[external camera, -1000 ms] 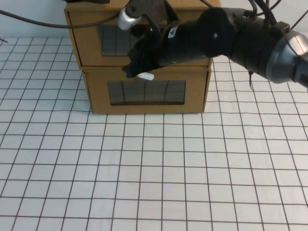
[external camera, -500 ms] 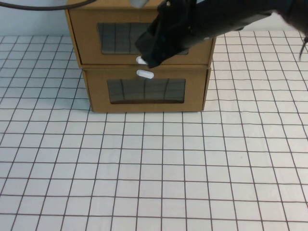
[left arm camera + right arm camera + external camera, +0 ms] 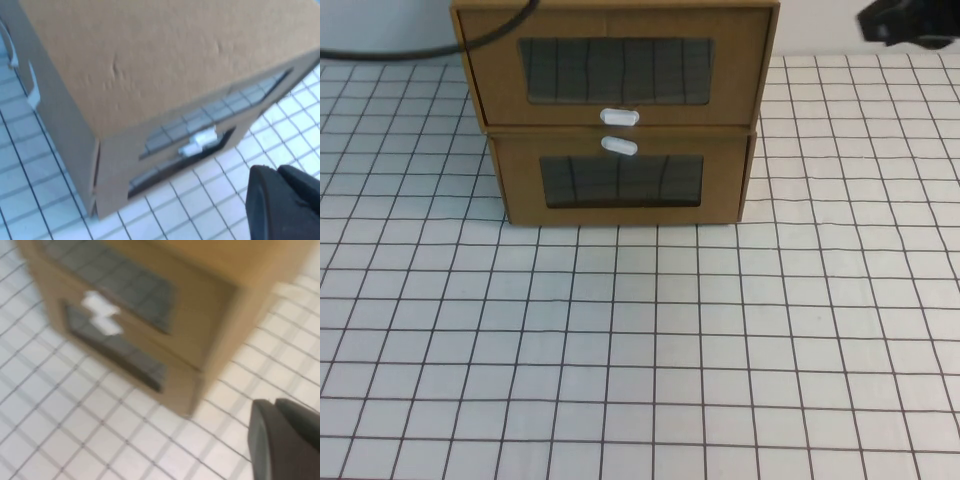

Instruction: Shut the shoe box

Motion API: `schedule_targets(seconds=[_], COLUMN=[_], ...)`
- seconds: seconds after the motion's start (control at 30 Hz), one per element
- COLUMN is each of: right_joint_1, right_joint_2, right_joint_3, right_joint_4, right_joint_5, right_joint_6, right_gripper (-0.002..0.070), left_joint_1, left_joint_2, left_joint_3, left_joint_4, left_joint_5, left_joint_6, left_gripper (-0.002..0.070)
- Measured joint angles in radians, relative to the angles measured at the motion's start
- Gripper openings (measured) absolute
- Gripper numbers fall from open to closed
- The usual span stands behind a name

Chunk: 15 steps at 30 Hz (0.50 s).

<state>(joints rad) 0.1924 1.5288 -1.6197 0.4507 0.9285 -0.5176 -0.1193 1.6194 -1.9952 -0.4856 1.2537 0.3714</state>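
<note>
The shoe box (image 3: 615, 65) is the upper of two stacked brown cardboard boxes, with its white tab (image 3: 620, 116) just below its window. Its front stands about flush with the twin box (image 3: 620, 185) beneath it, whose tab (image 3: 619, 146) is above its window. My right gripper (image 3: 274, 405) is shut and empty, off the boxes' right front corner above the table; its arm (image 3: 910, 22) shows at the top right edge. My left gripper (image 3: 278, 172) is shut and empty, raised off the boxes' left front side. The shoe box also shows in the left wrist view (image 3: 165, 55) and the right wrist view (image 3: 115, 290).
The white gridded table (image 3: 650, 350) stretches in front of and beside the boxes. A dark cable (image 3: 490, 35) loops over the shoe box's top left corner.
My right arm has pulled away from the shoe box's front, up and to the right, out to the frame's corner. The shoe box's front and tab are now uncovered.
</note>
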Motion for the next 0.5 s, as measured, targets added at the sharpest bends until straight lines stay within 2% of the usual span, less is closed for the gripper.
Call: schedule_targets(seconds=[0.27, 0.5], right_joint_1=[-0.209, -0.227], right_joint_2=[-0.331, -0.591], right_joint_3=[0.382, 0.676], right_joint_4=[0.032, 0.073], right_joint_5=[-0.275, -0.494], right_joint_6=[0.0, 0.0], right_gripper=[-0.0013, -0.0013], left_joint_1=[0.0, 0.0], left_joint_2=[-0.273, -0.62], left_joint_3=[0.509, 1.025], left_joint_4=[0.007, 0.007], left_joint_5=[-0.243, -0.592], left_joint_6=[0.036, 0.038], left_gripper=[-0.0005, -0.0005])
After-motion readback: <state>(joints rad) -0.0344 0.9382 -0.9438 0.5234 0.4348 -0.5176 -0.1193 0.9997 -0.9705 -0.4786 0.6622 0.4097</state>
